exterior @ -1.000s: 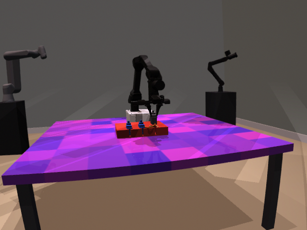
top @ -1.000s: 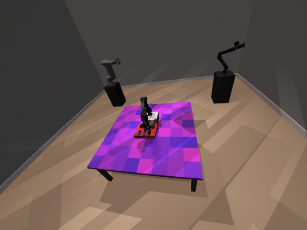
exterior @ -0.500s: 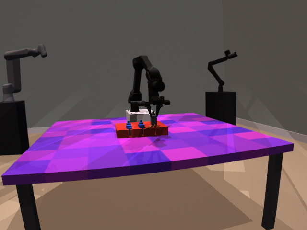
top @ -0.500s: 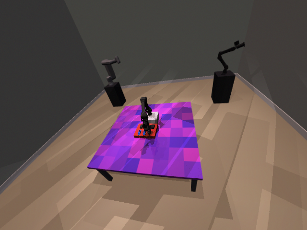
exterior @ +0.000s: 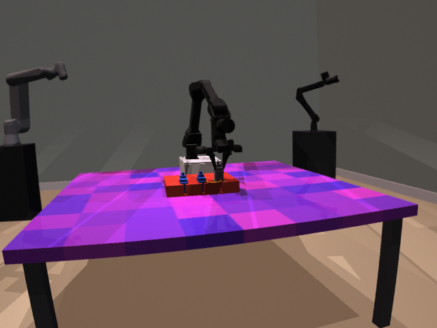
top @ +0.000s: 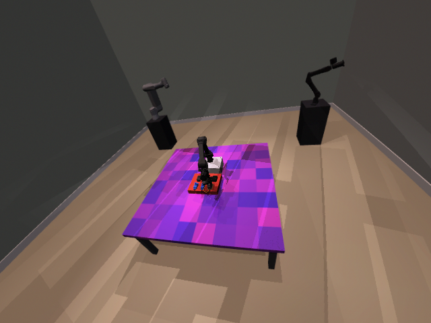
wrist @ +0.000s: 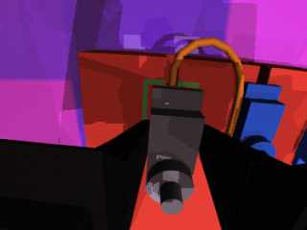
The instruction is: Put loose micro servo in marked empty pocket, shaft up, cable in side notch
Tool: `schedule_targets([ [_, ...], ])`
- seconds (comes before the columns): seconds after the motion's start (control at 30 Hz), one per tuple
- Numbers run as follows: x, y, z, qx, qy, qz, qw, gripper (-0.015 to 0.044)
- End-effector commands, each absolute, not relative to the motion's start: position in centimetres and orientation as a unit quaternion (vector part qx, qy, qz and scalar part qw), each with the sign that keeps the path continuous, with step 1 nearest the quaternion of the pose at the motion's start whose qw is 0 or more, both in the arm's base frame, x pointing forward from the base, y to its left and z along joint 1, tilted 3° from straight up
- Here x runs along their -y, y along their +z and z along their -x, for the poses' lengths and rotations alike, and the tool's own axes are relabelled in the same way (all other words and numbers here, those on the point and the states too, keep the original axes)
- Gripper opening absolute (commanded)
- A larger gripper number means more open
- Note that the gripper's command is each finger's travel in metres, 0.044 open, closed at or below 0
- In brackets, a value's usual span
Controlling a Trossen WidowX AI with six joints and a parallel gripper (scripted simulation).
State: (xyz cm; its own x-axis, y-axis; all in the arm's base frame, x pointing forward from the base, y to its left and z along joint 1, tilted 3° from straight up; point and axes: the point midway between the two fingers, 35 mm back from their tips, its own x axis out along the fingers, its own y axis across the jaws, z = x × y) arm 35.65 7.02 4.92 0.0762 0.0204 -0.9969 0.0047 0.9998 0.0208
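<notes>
Wrist view: the hand (wrist: 174,158) is clamped on the grey micro servo (wrist: 175,129), shaft nearest the camera, over the red deck (wrist: 110,91); beyond it at 12 o'clock the green-marked pocket (wrist: 146,98), orange cable (wrist: 211,48) arching past, blue servos (wrist: 261,107) at 2 o'clock

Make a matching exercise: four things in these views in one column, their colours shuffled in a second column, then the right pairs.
Things:
1. servo in the gripper
2. cable
3. deck
4. outline of the marked pocket

Colours:
A. red
B. green
C. grey
D. orange

Pairs: 1-C, 2-D, 3-A, 4-B
</notes>
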Motion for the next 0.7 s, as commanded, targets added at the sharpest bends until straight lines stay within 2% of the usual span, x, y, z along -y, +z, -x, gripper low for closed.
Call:
schedule_targets([
  [0.0,-7.0,4.6,-35.7,-0.679,0.007,-0.008,0.734,0.0000],
  [0.67,-7.1,3.0,-35.8,-0.679,0.007,-0.008,0.734,0.0000],
])
